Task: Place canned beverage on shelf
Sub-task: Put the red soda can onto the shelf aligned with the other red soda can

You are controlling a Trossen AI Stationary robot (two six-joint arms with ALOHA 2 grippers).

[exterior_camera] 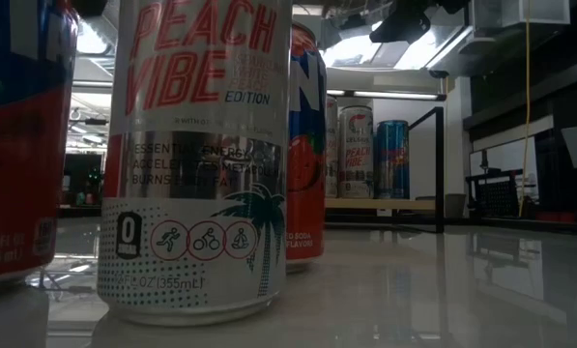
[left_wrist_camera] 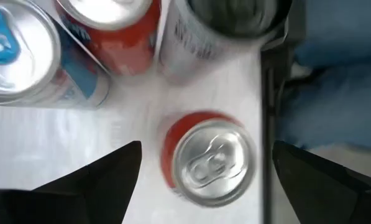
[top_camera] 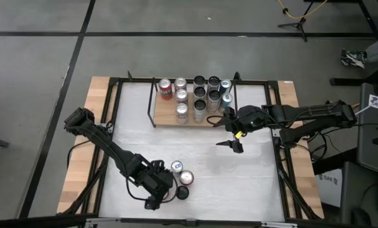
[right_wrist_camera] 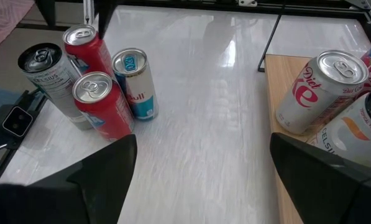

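Several loose cans stand upright in a cluster near the table's front edge: a blue-topped can (right_wrist_camera: 135,81), two red cans (right_wrist_camera: 101,102) (right_wrist_camera: 86,43) and a silver dark-topped can (right_wrist_camera: 48,78). My left gripper (left_wrist_camera: 204,186) hangs open over the cluster (top_camera: 181,177); one red can (left_wrist_camera: 210,162) stands below, between its fingers and untouched. The shelf (top_camera: 166,120), a light wooden board with black rod uprights, holds several upright cans at the far middle. My right gripper (top_camera: 230,144) hovers open just in front of the shelf's right end, with nothing between its fingers.
A black frame (top_camera: 106,126) and wooden side strips (top_camera: 87,126) border the white tabletop. Between the shelf and the loose cans lies bare white table (top_camera: 195,149). In the low view a silver Peach Vibe can (exterior_camera: 196,155) stands close to the camera and hides much.
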